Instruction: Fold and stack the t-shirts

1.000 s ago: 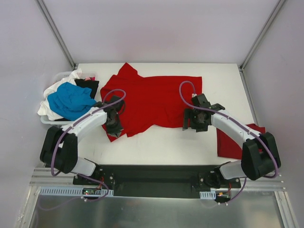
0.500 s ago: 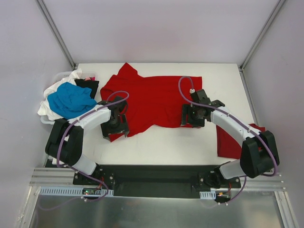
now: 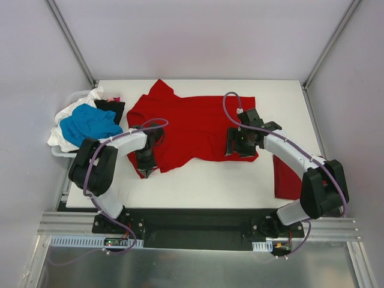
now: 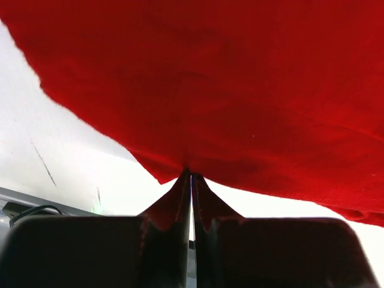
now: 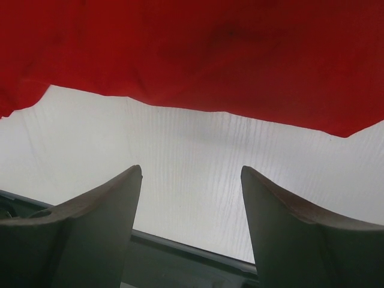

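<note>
Pinching only the very corner of the spread red t-shirt (image 3: 192,123) at frame centre, the left gripper (image 4: 191,180) is closed; cloth may slip free. The right gripper (image 5: 191,171) gapes empty beside the hem, risking a lopsided fold.

The big red cloth t-shirt (image 3: 198,126) looks soft and matt, with small wrinkles. The white table top (image 3: 210,177) is smooth and matt, and close up it shows thin lines like wood grain. The blue cloth shirt (image 3: 90,127) and the white cloth shirt (image 3: 60,114) in the pile look soft and crumpled. The folded red cloth square (image 3: 287,183) is flat and matt. The left gripper (image 4: 191,175) has dark, smooth plastic fingers (image 4: 162,240) with a little shine. The right gripper (image 5: 191,171) has grey matt fingers (image 5: 90,228). The silver metal plate (image 3: 198,267) at the front is shiny.
</note>
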Controlling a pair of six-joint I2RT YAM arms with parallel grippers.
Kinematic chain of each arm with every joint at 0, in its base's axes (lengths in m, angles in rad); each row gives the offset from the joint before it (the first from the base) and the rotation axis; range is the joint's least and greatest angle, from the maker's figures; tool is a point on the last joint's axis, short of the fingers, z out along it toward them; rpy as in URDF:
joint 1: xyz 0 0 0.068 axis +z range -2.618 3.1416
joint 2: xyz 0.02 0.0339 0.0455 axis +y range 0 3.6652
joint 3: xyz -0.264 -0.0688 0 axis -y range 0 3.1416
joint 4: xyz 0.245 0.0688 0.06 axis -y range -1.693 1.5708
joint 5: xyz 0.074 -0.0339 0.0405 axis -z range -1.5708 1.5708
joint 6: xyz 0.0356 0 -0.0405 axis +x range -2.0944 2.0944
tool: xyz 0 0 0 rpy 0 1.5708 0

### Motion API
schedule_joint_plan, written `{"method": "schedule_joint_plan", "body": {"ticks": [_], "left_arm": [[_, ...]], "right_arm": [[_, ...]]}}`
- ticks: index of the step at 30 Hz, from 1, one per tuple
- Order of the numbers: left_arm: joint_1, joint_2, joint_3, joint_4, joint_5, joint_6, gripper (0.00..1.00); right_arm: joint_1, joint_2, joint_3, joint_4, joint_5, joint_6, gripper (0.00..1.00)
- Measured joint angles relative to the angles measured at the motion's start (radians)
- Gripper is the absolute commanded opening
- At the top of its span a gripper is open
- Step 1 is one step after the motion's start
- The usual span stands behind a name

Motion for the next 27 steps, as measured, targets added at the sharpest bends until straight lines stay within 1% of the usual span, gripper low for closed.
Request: {"method": "schedule_joint_plan", "body": {"ticks": [5,7,10,12,14,15,16,17,19,21,23,24,25,26,27], "left_arm": [[0.000,-0.002,0.042,-0.006,0.009,0.010,0.00],[0.000,-0.040,0.081,-0.033,0.019,0.005,0.00],[-0.005,-0.183,0.182,-0.106,0.027,-0.013,0.00],[-0.006,-0.314,0.234,-0.139,0.027,-0.026,0.00],[-0.006,-0.444,0.233,-0.169,0.026,-0.034,0.01],[-0.006,-0.492,0.212,-0.186,0.026,-0.035,0.06],[-0.006,-0.529,0.186,-0.211,0.023,-0.035,0.07],[-0.006,-0.541,0.166,-0.234,0.019,-0.032,0.07],[-0.006,-0.509,0.134,-0.272,0.014,-0.029,0.09],[-0.006,-0.432,0.131,-0.282,0.014,-0.028,0.16],[-0.007,-0.396,0.131,-0.272,0.018,-0.025,0.40],[-0.007,-0.394,0.131,-0.271,0.024,-0.018,0.62],[-0.010,-0.397,0.131,-0.272,0.027,-0.011,0.72],[-0.013,-0.404,0.128,-0.272,0.033,-0.003,0.79],[-0.013,-0.415,0.119,-0.269,0.039,-0.003,0.89]], "right_arm": [[0.000,-0.001,0.000,-0.003,0.000,0.000,0.70],[0.000,-0.004,-0.001,-0.003,0.000,0.000,0.70],[0.000,-0.016,-0.006,-0.001,0.001,0.001,0.71],[0.000,-0.020,-0.009,0.002,0.000,0.002,0.73],[0.002,-0.018,-0.011,0.008,-0.003,0.004,0.77],[0.005,-0.016,-0.011,0.011,-0.004,0.005,0.78],[0.009,-0.012,-0.011,0.014,-0.006,0.006,0.79],[0.016,-0.005,-0.010,0.016,-0.008,0.008,0.79],[0.036,0.018,-0.002,0.015,-0.011,0.009,0.80],[0.062,0.045,0.012,0.016,-0.011,0.010,0.80],[0.088,0.060,0.026,0.015,-0.011,0.012,0.79],[0.098,0.063,0.033,0.015,-0.010,0.013,0.79],[0.107,0.065,0.039,0.015,-0.011,0.015,0.79],[0.113,0.065,0.043,0.016,-0.010,0.016,0.80],[0.120,0.065,0.049,0.016,-0.006,0.017,0.80]]}}
